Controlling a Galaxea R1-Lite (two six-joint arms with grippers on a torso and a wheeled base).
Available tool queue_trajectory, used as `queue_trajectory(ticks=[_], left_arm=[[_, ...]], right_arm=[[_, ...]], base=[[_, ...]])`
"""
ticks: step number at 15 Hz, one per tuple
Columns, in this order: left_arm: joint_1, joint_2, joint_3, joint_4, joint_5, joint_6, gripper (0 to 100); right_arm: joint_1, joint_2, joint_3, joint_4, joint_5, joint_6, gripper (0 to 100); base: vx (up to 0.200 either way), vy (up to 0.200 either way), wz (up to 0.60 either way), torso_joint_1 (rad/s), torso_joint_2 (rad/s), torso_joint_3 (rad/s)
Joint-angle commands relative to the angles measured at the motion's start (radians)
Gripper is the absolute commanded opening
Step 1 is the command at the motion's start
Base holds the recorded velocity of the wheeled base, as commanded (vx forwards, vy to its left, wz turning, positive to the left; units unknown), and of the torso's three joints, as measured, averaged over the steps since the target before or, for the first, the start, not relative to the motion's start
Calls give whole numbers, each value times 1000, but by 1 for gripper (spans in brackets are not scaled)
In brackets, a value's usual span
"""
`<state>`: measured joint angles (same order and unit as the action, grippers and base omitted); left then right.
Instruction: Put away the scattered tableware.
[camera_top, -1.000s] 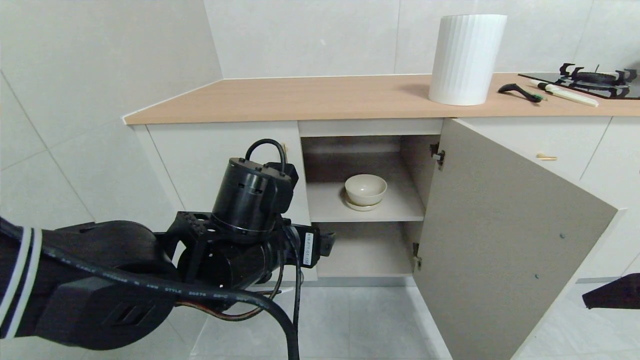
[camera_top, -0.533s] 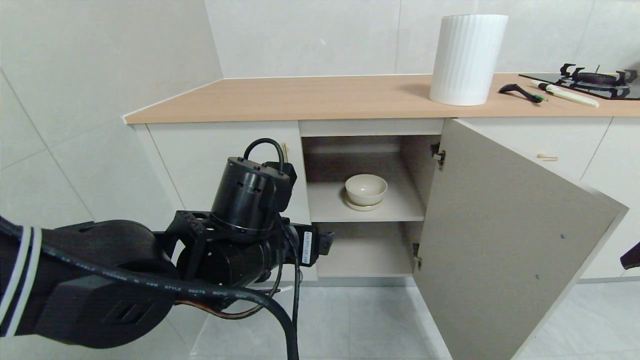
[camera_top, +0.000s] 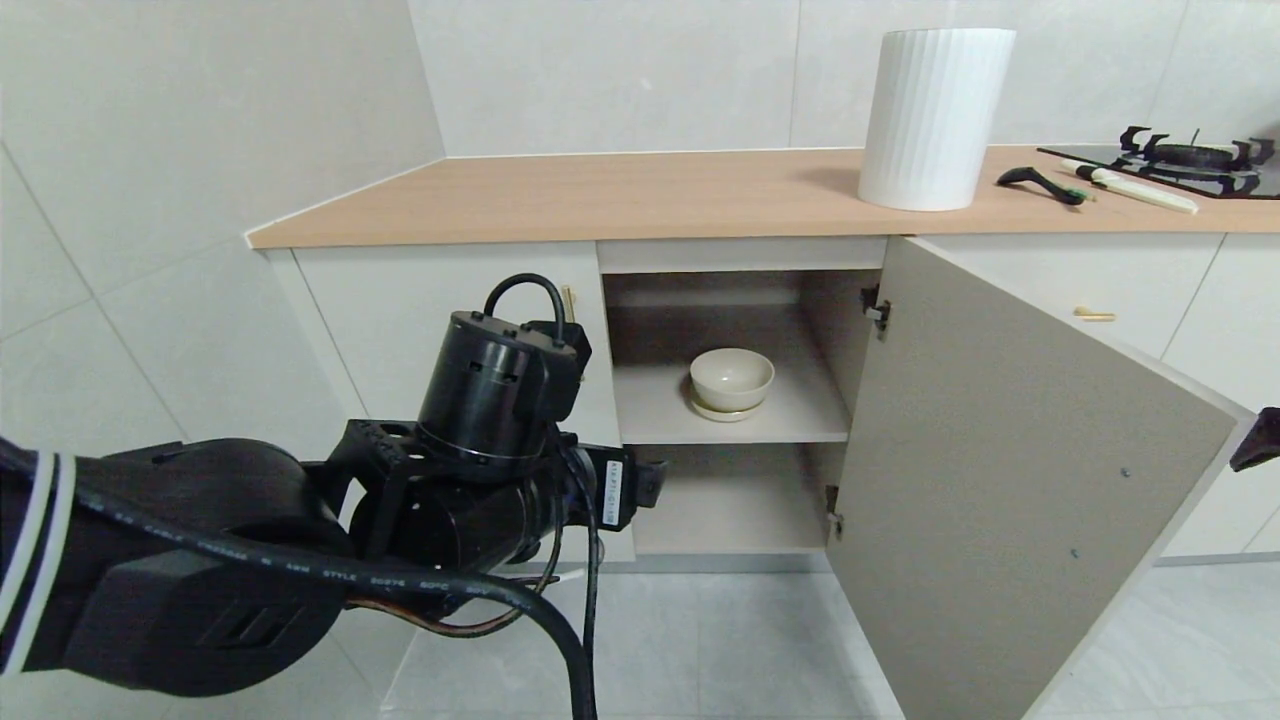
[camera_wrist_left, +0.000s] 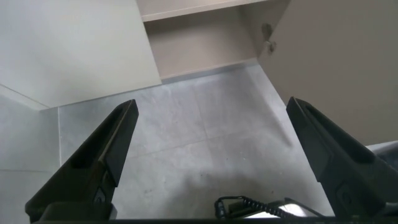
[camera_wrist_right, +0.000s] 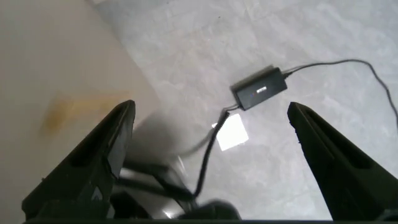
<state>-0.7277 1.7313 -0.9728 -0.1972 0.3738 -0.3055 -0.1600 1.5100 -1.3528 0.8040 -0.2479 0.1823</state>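
Note:
A cream bowl (camera_top: 731, 376) sits on a small plate (camera_top: 722, 410) on the upper shelf of the open cabinet (camera_top: 660, 410). My left arm's wrist (camera_top: 490, 440) hangs low in front of the shut cabinet door to the left of that opening. The left gripper (camera_wrist_left: 211, 106) is open over the grey floor, holding nothing. A dark sliver of my right arm (camera_top: 1262, 440) shows past the outer edge of the open door (camera_top: 1000, 480). The right gripper (camera_wrist_right: 211, 107) is open and empty, beside the door's face (camera_wrist_right: 56, 68).
On the wooden counter (camera_top: 600, 195) stand a tall white ribbed container (camera_top: 935, 118), a black peeler (camera_top: 1040, 183), a knife (camera_top: 1130, 187) and a gas hob (camera_top: 1190, 160). The open door juts far into the floor space. A power adapter and cable (camera_wrist_right: 260, 87) lie on the floor.
The right arm at the picture's right edge has moved sideways to beside the door's outer edge. The door swung slightly wider. The left arm barely moved.

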Motion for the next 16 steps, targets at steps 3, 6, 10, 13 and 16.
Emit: queue_trajectory(ticks=[3, 6, 10, 13, 16], left_arm=[[8, -4, -1, -2, 0, -1, 100], [16, -6, -3, -2, 0, -1, 100], [54, -33, -3, -1, -1, 2, 100], [106, -52, -1, 2, -3, 5, 100], [172, -59, -1, 1, -1, 5, 100]], right_arm=[[-23, 159, 3, -85, 64, 16, 100], [-10, 200, 1, -88, 170, 22, 100], [162, 213, 40, -88, 223, 42, 100], [341, 262, 21, -120, 245, 94, 100], [482, 355, -17, -269, 242, 117, 100]], base=[[0, 0, 0, 0, 0, 0], [0, 0, 0, 0, 0, 0], [0, 0, 0, 0, 0, 0], [0, 0, 0, 0, 0, 0], [0, 0, 0, 0, 0, 0]])
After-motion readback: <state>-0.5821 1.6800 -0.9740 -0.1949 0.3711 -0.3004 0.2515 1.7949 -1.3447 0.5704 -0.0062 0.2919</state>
